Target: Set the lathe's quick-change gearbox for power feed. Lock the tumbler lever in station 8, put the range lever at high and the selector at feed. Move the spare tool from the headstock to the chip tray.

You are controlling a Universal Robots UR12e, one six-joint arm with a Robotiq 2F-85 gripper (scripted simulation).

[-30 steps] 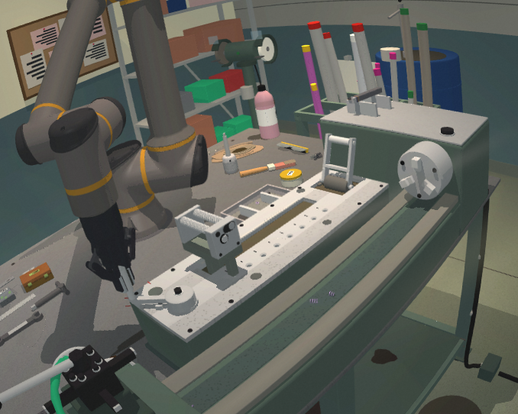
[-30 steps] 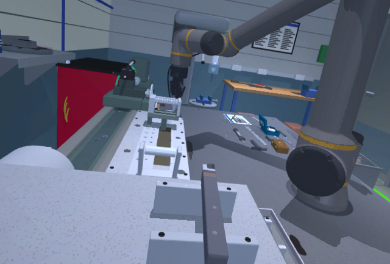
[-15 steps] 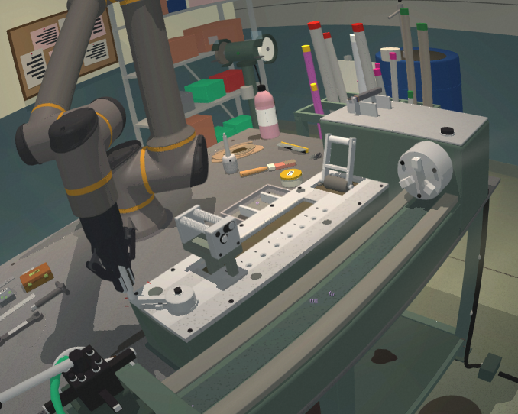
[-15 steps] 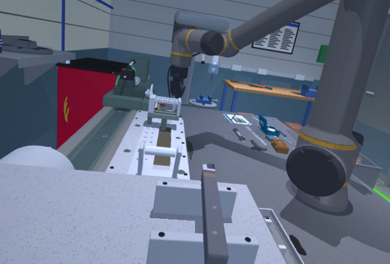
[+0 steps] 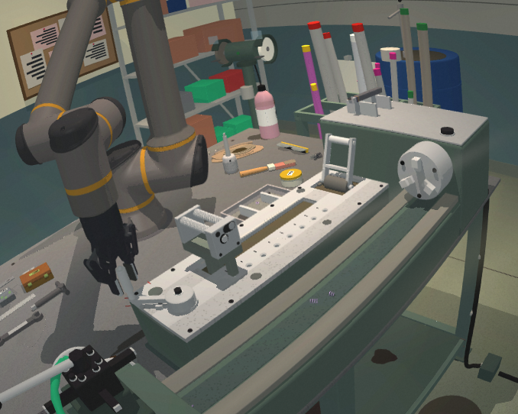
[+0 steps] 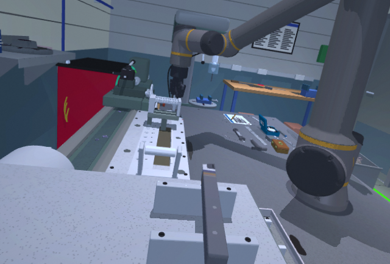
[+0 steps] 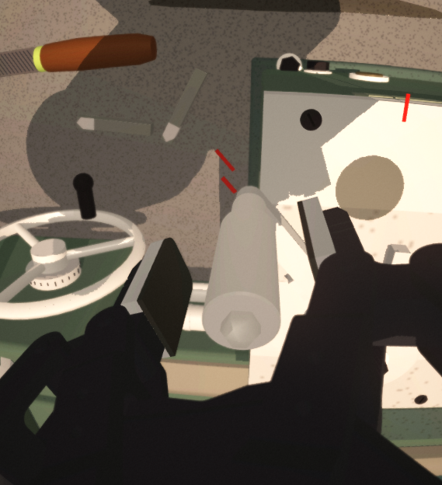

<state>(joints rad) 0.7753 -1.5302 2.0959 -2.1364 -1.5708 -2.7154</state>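
Observation:
The selector lever's round hub (image 5: pixel 180 298) sits at the near-left end of the gearbox plate, its pale cylindrical handle (image 7: pixel 242 271) partly hidden by my fingers in the side camera. My gripper (image 7: pixel 238 267) (image 5: pixel 119 278) stands open around that handle, holding nothing. Red marks (image 7: pixel 226 171) lie just past the handle's tip. The tumbler lever (image 5: pixel 215 234) stands mid-plate over a row of holes. The range lever (image 5: pixel 338 162) stands upright at the plate's far end. The spare tool (image 6: pixel 213 214), a dark bar, rests in brackets on the headstock (image 5: pixel 402 118).
The lathe bed and chip tray (image 5: pixel 304 307) run along the plate's front. A handwheel (image 7: pixel 50 262) sits left of my gripper. Wrenches and small boxes (image 5: pixel 32 289) lie on the bench to the left. A file (image 7: pixel 68 54) and tool bits (image 7: pixel 114 126) lie beyond the plate.

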